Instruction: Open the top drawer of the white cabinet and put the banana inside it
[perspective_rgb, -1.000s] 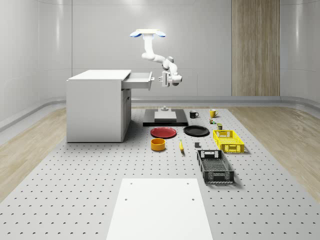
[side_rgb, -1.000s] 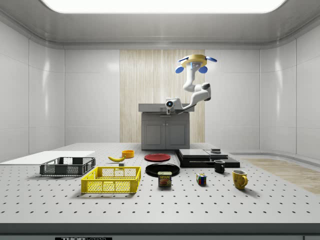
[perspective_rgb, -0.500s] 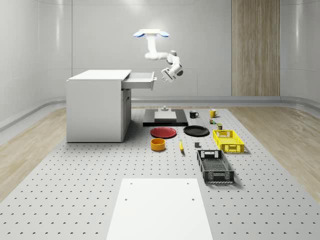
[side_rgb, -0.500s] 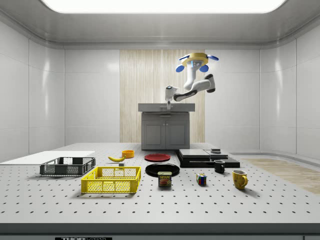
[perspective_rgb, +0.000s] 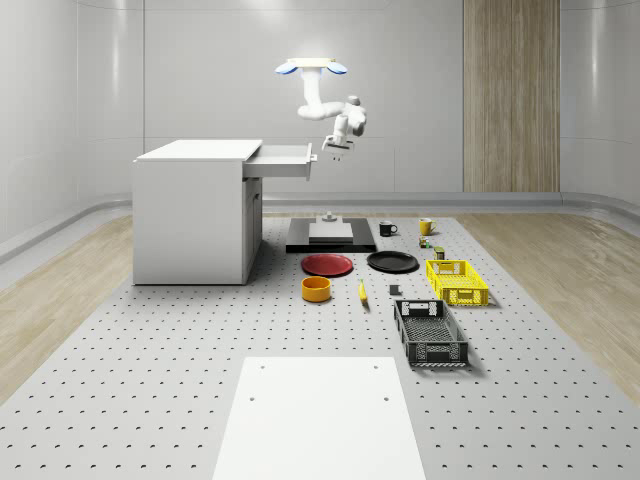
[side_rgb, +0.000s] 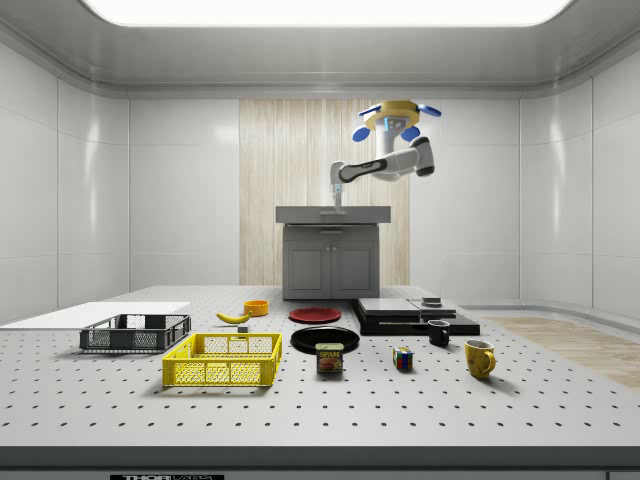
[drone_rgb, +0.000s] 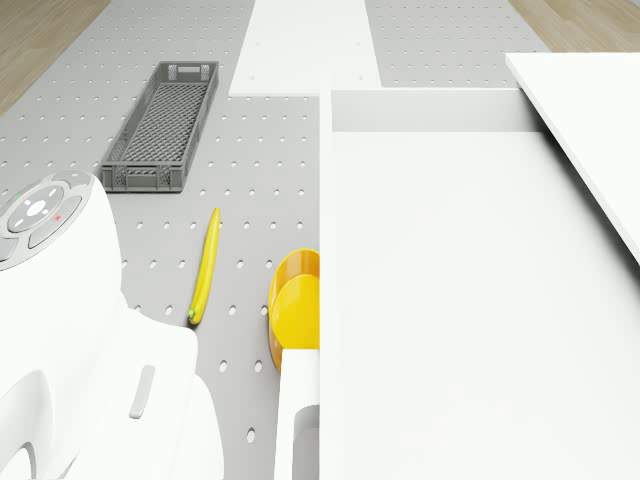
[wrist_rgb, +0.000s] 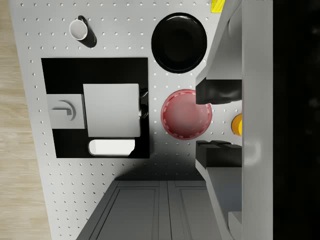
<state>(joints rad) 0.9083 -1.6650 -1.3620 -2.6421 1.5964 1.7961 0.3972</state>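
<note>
Drone (perspective_rgb: 312, 67) is hovering in the air just off the front of the white cabinet (perspective_rgb: 190, 215), over the black plinth (perspective_rgb: 331, 235), and is resting on nothing. The arm is reaching down and the gripper (perspective_rgb: 330, 150) is hanging just beside the front panel of the top drawer (perspective_rgb: 280, 158). In the wrist view its fingers (wrist_rgb: 220, 91) are standing apart with nothing between them. The drawer is sitting pulled well out, so I am judging the opening step as done and the fetch as the step in hand. The banana (perspective_rgb: 362, 291) is lying flat on the table (perspective_rgb: 150, 380), between the orange bowl (perspective_rgb: 317, 289) and the dark crate (perspective_rgb: 430, 333), touching neither. To do it well, I am noting: back the gripper clear of the drawer front before descending, come down from above with the fingers spanning the banana's thin width near its middle, and keep off the bowl's rim. Containers: the drawer is showing a bare white floor in the drone view, holding nothing. The dark crate and the yellow crate (perspective_rgb: 457, 281) are looking empty. The bowl's inside is partly hidden under the drawer, so I cannot tell what it is holding. The red plate (perspective_rgb: 327, 265) and black plate (perspective_rgb: 392, 262) are carrying nothing.
</note>
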